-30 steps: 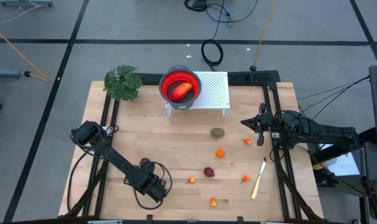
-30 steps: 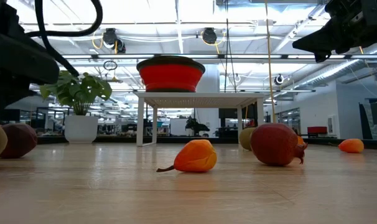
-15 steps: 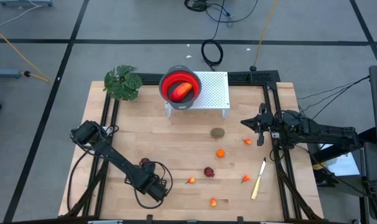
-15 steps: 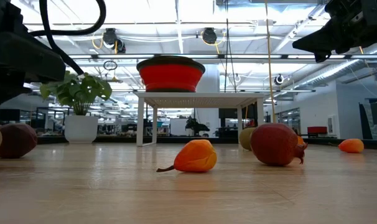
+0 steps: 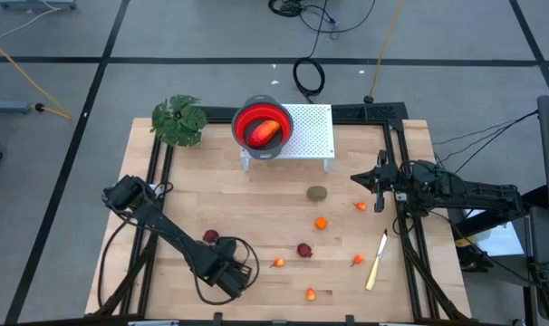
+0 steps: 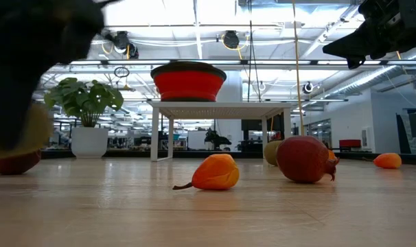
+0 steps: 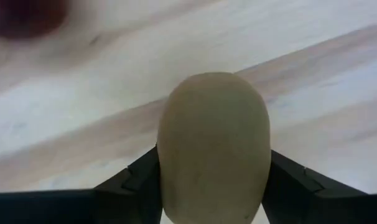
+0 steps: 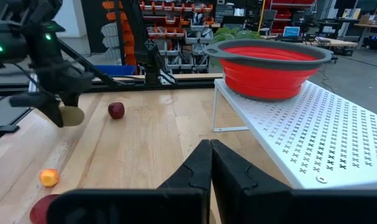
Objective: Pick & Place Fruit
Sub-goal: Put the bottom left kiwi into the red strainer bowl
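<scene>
Left gripper (image 5: 231,274): at 7 o'clock on the light wooden desk (image 5: 274,195), fingers closed against both sides of an olive-brown oval toy fruit (image 7: 213,149), which sits between the dark fingers (image 7: 129,183) just above the wood. The right wrist view shows the same fruit (image 8: 70,115) lifted clear of the desk.

Right gripper (image 5: 380,184): at 3 o'clock, raised, fingers pressed together with nothing between them.

Red collapsible bowl with grey rim (image 5: 262,127): at 12 o'clock, on the left end of a white perforated metal stand (image 5: 311,136); holds one longer red-orange toy fruit (image 5: 264,130).

Loose fruit on the desk:
- dark red round fruit (image 5: 210,236), just beside the left gripper, toward 8 o'clock;
- second olive-brown oval fruit (image 5: 317,192), near centre;
- small round orange fruit (image 5: 321,223), just below it;
- second dark red round fruit (image 5: 303,250), at 6 o'clock;
- small orange bits (image 5: 277,263) and (image 5: 311,293), at 6 o'clock;
- small red-orange bits (image 5: 360,206) and (image 5: 357,260), toward 4 o'clock.

Pale-handled knife (image 5: 377,261): at 4 o'clock, flat on the desk.

Leafy green plant (image 5: 178,119): at 10 o'clock.
</scene>
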